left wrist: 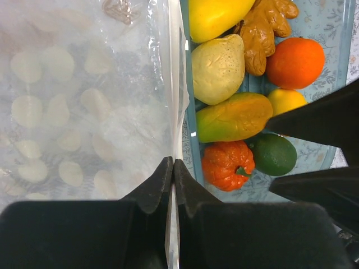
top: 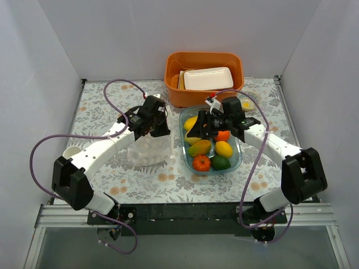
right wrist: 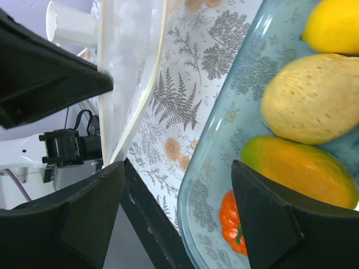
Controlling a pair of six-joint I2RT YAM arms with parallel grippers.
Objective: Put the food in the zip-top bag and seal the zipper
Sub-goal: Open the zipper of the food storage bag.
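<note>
Two grippers: left gripper (left wrist: 173, 163) clenched on zipper (left wrist: 175, 84) of zip-top bag (top: 148, 151), centre-left of top view; right gripper (right wrist: 178, 168) spread wide over rim of blue dish (top: 239, 159) holding food (top: 200, 148), centre-right.

crinkly clear plastic zip-top bag (left wrist: 84, 112), glossy smooth food (left wrist: 233, 117).

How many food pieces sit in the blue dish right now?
8, all in the blue dish: yellow fruit, pale fruit, ginger, orange, lemon, mango, pumpkin, lime. Others may be hidden.
</note>
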